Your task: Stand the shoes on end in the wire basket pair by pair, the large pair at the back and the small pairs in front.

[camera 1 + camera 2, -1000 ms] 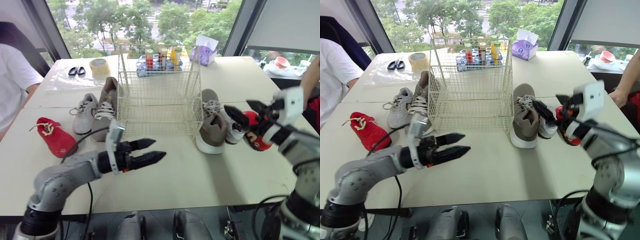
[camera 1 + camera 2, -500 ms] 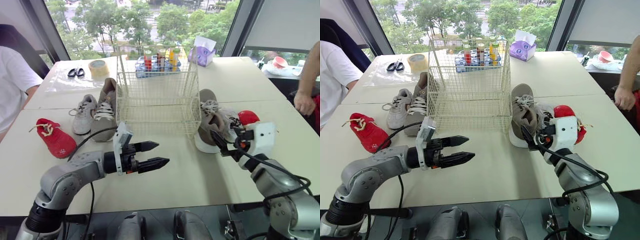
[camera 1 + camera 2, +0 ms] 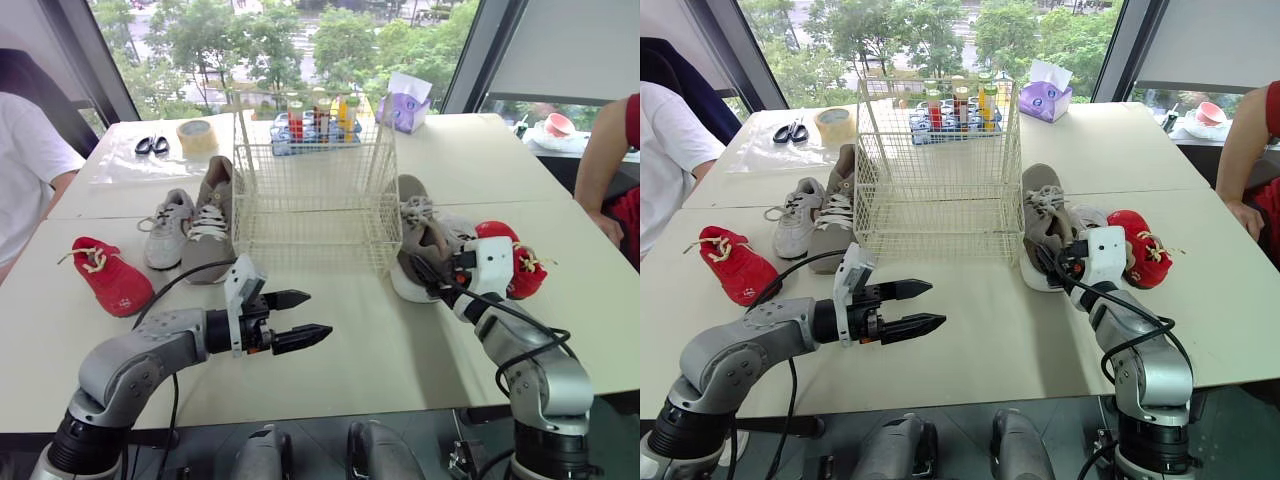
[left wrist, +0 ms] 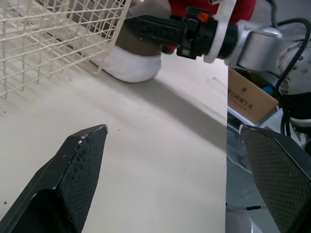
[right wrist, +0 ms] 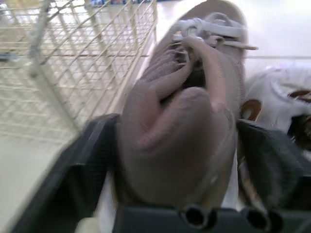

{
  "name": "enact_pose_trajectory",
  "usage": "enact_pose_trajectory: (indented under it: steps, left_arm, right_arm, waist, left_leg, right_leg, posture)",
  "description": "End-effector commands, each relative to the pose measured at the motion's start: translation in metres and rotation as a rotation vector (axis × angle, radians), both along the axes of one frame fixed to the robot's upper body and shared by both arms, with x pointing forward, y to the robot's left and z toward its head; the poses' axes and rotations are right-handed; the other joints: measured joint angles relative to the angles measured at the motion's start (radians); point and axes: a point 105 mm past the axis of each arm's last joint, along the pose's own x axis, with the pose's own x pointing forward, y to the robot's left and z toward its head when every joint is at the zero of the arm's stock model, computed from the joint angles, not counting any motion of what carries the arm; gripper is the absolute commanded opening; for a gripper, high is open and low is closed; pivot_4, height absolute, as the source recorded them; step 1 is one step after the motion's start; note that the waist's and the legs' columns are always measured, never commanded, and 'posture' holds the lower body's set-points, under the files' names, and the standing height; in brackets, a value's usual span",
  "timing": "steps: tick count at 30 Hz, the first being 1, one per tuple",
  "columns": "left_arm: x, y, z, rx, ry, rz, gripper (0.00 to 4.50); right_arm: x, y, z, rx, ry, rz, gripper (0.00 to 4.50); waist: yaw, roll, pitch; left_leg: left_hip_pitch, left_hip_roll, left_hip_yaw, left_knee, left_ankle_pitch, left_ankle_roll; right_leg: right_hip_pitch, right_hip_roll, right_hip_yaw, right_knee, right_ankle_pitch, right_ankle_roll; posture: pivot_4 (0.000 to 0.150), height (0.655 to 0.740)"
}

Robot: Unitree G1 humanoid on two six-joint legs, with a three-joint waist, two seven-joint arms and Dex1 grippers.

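The cream wire basket [image 3: 312, 190] stands mid-table with no shoes in it. Right of it lies a large taupe shoe [image 3: 420, 232]; my right gripper [image 3: 426, 273] is open, one finger on each side of its heel [image 5: 180, 141]. Beside that shoe are a small white-grey shoe [image 3: 456, 236] and a small red shoe [image 3: 520, 262]. Left of the basket lie the other taupe shoe [image 3: 212, 212], a small grey shoe [image 3: 168, 226] and a red shoe [image 3: 112, 277]. My left gripper [image 3: 318, 313] hovers open over bare table in front of the basket.
Behind the basket sit a tray of bottles [image 3: 315, 118], a tissue box [image 3: 405, 100], a tape roll [image 3: 198, 133] and scissors [image 3: 152, 143]. A person's arm [image 3: 600, 150] hangs at the table's right edge, and another person sits at the left.
My right gripper has dropped from beside the red shoe and moved left to the taupe shoe's heel, now straddling it. The left gripper has barely shifted.
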Motion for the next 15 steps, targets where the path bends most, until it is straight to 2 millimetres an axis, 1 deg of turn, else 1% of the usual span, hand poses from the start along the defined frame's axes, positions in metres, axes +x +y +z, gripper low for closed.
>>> enact_pose_trajectory:
  steps: [1,4,5,6,8,10,12,14,15]
  left_arm:
    - [-0.004,-0.002,0.007,0.009,-0.044,-0.023,4.5]
    - [-0.004,-0.002,0.008,0.009,-0.045,-0.023,4.5]
    - [-0.004,-0.001,0.009,0.009,-0.045,-0.022,4.5]
    - [-0.003,-0.001,0.009,0.008,-0.046,-0.022,4.5]
    - [-0.002,-0.001,0.01,0.007,-0.046,-0.023,4.5]
    - [-0.001,-0.001,0.012,-0.001,-0.045,-0.026,4.5]
    - [0.001,-0.002,0.015,-0.016,-0.039,-0.035,4.5]
    - [0.003,-0.003,0.018,-0.03,-0.032,-0.047,4.5]
    - [0.004,-0.003,0.019,-0.033,-0.03,-0.05,4.5]
  right_arm:
    - [0.001,-0.001,-0.012,-0.045,0.032,-0.034,2.27]
    - [-0.003,0.001,-0.014,-0.036,0.034,-0.047,1.08]
    - [-0.005,0.002,-0.014,-0.03,0.035,-0.05,0.6]
    - [-0.007,0.003,-0.014,-0.023,0.036,-0.053,0.33]
    - [-0.009,0.004,-0.012,-0.01,0.03,-0.071,0.25]
    - [-0.01,0.004,-0.004,-0.004,0.003,-0.089,0.25]
    - [-0.01,0.001,0.018,-0.007,-0.087,-0.133,0.25]
    - [-0.008,-0.008,0.059,-0.027,-0.253,-0.206,0.25]
    - [-0.008,-0.01,0.07,-0.035,-0.298,-0.225,0.25]
  waist:
    - [-0.001,-0.001,-0.001]
    - [0.0,-0.004,-0.003]
    - [0.0,-0.004,-0.003]
    - [0.002,-0.004,-0.003]
    - [0.007,-0.004,-0.004]
    - [0.007,-0.004,-0.004]
    - [0.007,-0.004,-0.004]
    - [0.006,-0.003,-0.003]
    - [0.005,-0.001,-0.001]
  left_leg:
    - [0.0,0.0,0.0,0.0,0.0,0.0]
    - [0.0,0.0,-0.001,0.0,0.0,0.0]
    - [0.0,0.0,-0.001,0.0,0.0,0.0]
    - [0.0,0.0,-0.001,0.0,0.0,0.0]
    - [0.0,0.0,-0.001,0.0,0.0,0.0]
    - [0.0,0.0,-0.001,0.0,0.0,0.0]
    - [-0.001,0.0,-0.001,0.0,0.0,0.0]
    - [-0.001,0.0,-0.001,0.0,0.0,0.0]
    - [-0.002,0.0,0.0,0.0,0.0,0.0]
  right_leg:
    - [0.0,0.0,0.0,0.0,0.0,0.0]
    - [0.001,0.0,0.0,0.0,0.0,0.0]
    - [0.001,0.0,0.0,0.0,0.0,0.0]
    - [0.001,0.0,0.0,-0.001,0.0,0.0]
    - [0.001,0.0,0.0,-0.001,0.0,0.0]
    - [0.001,0.0,-0.001,-0.001,0.0,0.0]
    - [0.0,0.0,-0.001,-0.002,0.0,0.0]
    - [0.0,0.0,-0.001,-0.002,0.0,0.0]
    - [-0.001,0.0,0.0,-0.002,0.0,0.0]
  posture:
    - [0.15,0.74]
    - [0.15,0.74]
    - [0.15,0.74]
    - [0.15,0.74]
    - [0.15,0.74]
    - [0.15,0.74]
    - [0.15,0.74]
    - [0.15,0.74]
    - [0.15,0.74]
